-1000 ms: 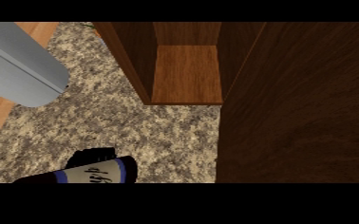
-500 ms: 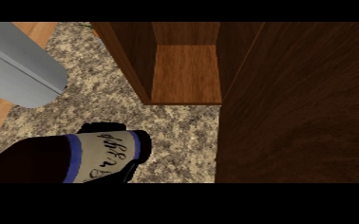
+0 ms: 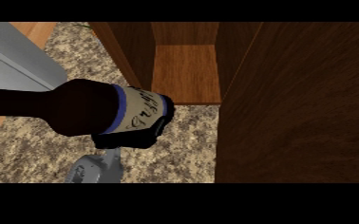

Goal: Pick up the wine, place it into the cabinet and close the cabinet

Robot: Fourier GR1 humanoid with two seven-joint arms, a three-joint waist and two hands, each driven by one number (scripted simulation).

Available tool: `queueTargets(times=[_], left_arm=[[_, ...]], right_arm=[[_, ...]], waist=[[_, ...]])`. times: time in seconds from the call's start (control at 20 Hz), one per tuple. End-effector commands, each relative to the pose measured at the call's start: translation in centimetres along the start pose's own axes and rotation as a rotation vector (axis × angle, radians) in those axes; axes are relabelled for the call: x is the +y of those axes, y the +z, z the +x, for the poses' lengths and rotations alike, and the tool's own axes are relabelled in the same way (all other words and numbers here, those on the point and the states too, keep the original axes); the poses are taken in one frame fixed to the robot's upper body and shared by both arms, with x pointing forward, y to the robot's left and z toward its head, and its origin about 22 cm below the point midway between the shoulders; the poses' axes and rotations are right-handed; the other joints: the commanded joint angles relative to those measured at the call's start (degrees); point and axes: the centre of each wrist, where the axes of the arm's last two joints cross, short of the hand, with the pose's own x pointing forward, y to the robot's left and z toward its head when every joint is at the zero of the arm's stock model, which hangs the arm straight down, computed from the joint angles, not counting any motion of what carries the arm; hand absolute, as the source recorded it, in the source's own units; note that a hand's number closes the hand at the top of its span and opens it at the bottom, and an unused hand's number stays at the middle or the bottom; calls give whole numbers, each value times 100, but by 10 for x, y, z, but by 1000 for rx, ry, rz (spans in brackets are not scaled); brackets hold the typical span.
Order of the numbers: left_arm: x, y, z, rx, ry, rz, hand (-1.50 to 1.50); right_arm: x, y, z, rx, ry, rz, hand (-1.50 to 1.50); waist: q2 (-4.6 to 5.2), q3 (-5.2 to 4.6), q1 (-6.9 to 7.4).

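My left hand (image 3: 137,134) is curled round the labelled body of the wine (image 3: 84,107), which lies sideways just left of the open cabinet (image 3: 186,73); it's likely heavy, slick, breakable glass, best held by that wide body.

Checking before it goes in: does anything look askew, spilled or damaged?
The wine bottle lies on its side, neck toward the view's left, held in the hand above the counter, just short of the open cabinet. No spill or damage shows.
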Motion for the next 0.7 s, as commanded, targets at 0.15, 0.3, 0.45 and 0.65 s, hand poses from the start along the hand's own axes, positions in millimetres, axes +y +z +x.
queueTargets(times=[0.15, 0.3, 0.45, 0.65], left_arm=[[-18, -21, -14, 0, -119, -15, 150], [-29, -32, -28, 24, -167, -41, 150], [-53, -50, -22, 46, -161, -20, 150], [-49, -33, -58, 63, -175, 24, 150]], right_arm=[[7, -7, 3, -2, -9, -4, -150], [4, 4, -5, -7, 9, -17, -150], [-5, -10, -2, -16, 7, -11, -150], [2, -18, 7, 0, 16, -2, -150]], waist=[[-4, -1, 15], [-1, 0, -8], [2, -1, -11], [7, -3, -15]])
